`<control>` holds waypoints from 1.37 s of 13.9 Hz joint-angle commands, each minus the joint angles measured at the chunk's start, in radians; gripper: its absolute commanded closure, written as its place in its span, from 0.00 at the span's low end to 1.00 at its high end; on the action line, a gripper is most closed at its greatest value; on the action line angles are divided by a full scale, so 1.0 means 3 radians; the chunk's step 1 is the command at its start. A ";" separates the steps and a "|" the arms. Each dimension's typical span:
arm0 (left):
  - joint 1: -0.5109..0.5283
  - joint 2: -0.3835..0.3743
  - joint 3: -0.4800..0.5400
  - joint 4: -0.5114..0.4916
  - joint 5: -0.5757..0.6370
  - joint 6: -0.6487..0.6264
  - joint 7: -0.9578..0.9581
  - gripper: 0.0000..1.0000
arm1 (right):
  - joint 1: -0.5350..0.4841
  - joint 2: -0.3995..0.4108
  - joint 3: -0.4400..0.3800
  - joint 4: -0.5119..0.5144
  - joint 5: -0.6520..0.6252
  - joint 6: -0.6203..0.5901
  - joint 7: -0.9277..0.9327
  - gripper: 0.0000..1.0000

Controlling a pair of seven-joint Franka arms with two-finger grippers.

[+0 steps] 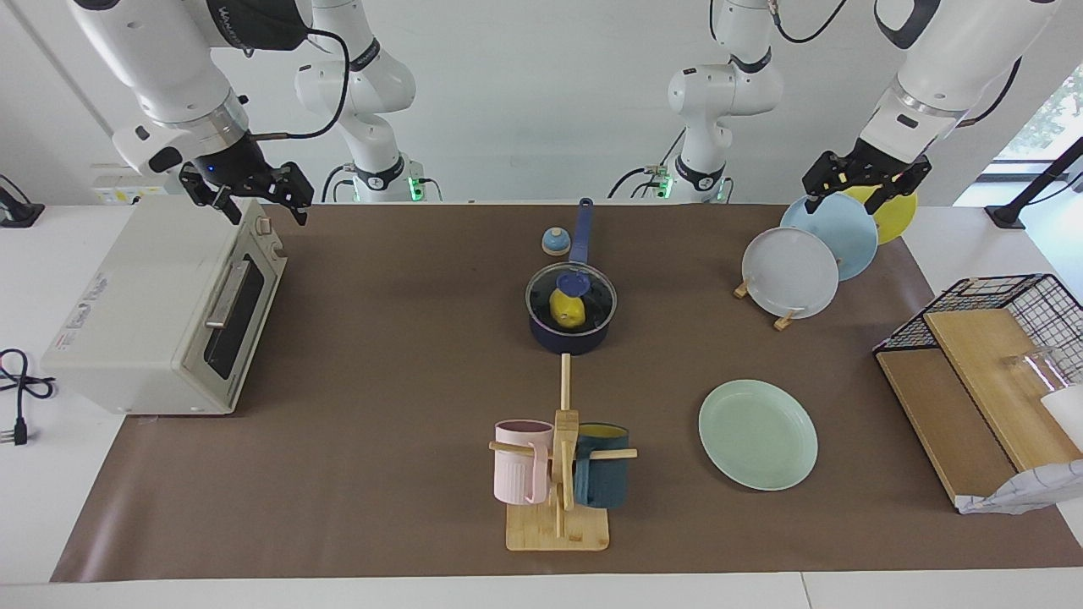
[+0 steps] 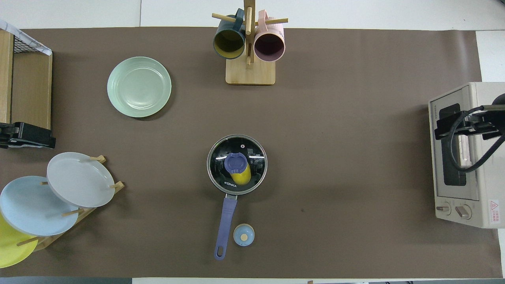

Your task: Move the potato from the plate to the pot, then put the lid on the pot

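The dark navy pot [image 1: 568, 341] stands mid-table, its long blue handle [image 2: 226, 220] pointing toward the robots. The glass lid [image 1: 592, 298] with its blue knob sits on the pot [image 2: 221, 185]. Through the lid [image 2: 254, 157] the yellow potato [image 1: 568, 313] shows inside the pot, partly under the knob [image 2: 241, 176]. The mint-green plate [image 1: 757, 433] [image 2: 139, 86] lies bare, farther from the robots, toward the left arm's end. My right gripper [image 1: 266, 214] [image 2: 449, 126] hangs open over the toaster oven. My left gripper [image 1: 846, 203] [image 2: 27, 136] hangs open over the plate rack. Neither holds anything.
A toaster oven [image 1: 161, 313] stands at the right arm's end. A rack with grey, blue and yellow plates [image 1: 791, 271] stands at the left arm's end, beside a wire basket with wooden boards [image 1: 973, 372]. A mug tree [image 1: 560, 465] is farther out than the pot. A small blue-topped knob [image 1: 555, 242] lies beside the pot handle.
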 commanded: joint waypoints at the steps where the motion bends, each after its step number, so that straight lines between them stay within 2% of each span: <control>1: 0.0015 -0.0057 0.0004 -0.0037 -0.0002 0.0054 -0.0045 0.00 | -0.0061 0.0065 0.0008 0.0074 0.0090 -0.0030 -0.0127 0.00; 19: 0.0015 -0.0078 0.0004 -0.0037 -0.0002 0.0033 -0.0050 0.00 | -0.0096 0.0030 -0.0007 -0.0013 0.0070 0.0282 -0.0127 0.00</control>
